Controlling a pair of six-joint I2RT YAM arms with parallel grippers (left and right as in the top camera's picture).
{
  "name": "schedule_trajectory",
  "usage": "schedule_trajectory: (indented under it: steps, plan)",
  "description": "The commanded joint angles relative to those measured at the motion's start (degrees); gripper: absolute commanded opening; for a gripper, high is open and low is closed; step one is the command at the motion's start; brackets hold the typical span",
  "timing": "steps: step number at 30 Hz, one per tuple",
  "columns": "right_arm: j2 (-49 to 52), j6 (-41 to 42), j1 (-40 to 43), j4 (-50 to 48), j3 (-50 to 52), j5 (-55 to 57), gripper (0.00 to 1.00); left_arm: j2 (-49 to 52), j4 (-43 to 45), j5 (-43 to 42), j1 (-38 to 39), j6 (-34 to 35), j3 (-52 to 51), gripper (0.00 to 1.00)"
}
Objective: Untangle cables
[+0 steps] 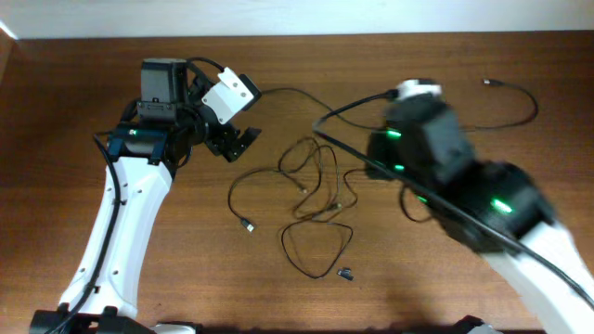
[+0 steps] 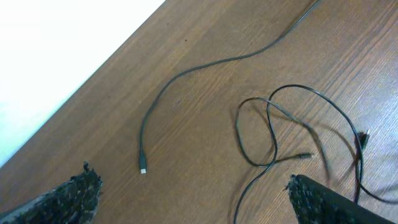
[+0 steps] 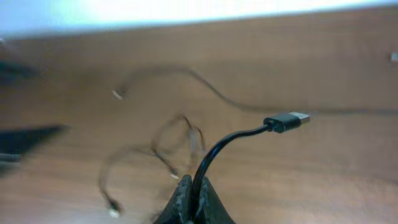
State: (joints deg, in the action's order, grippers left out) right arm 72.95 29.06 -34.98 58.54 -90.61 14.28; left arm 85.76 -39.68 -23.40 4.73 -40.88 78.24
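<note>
My right gripper is pinched on one cable, a little behind its plug, held off the table. Beyond lies the tangle, loosely looped mid-table, with my left gripper spread empty beside it. I judge I'm drawing this strand free; next, a slow pull away without tightening loops.

Thin black cables sprawl tangled across the middle of the brown wooden table; open wood lies between them and the white left arm.
</note>
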Motion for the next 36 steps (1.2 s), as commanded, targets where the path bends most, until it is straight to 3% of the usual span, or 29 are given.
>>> schedule_trajectory:
  steps: [1, 6, 12, 20, 24, 29, 32, 36]
  plan:
    - [-8.17, -0.28, -0.26, -1.33, -5.38, 0.57, 0.04, -0.59, 0.07, -0.83, -0.24, 0.37, 0.46, 0.99]
    - [-18.88, -0.28, -0.26, -9.68, -5.84, 0.61, 0.04, -0.59, 0.07, -0.83, -0.24, 0.35, 0.46, 0.99]
    - [-24.46, -0.28, -0.26, -18.34, -5.84, 1.44, 0.04, -0.59, 0.07, -0.83, -0.24, 0.37, 0.46, 0.99]
    - [-24.52, -0.33, -0.26, -24.74, -5.84, 1.49, 0.04, -0.59, 0.07, -0.83, -0.24, 0.37, 0.46, 0.99]
    - [-24.33, -6.56, -0.26, -31.54, -5.84, 1.49, 0.04, -0.59, 0.07, -0.83, -0.24, 0.37, 0.46, 0.99]
    - [-23.17, -9.40, -0.26, -42.07, -5.84, 5.38, 0.04, -0.59, 0.07, -0.83, -0.24, 0.37, 0.46, 0.99]
    - [-21.49, -10.25, -0.26, -53.51, -5.84, 10.27, 0.04, -0.59, 0.07, -0.83, -0.24, 0.37, 0.46, 0.99]
    - [-19.50, -17.51, -0.26, -65.99, -5.84, 10.23, 0.04, -0.59, 0.07, -0.83, -0.24, 0.37, 0.46, 0.99]
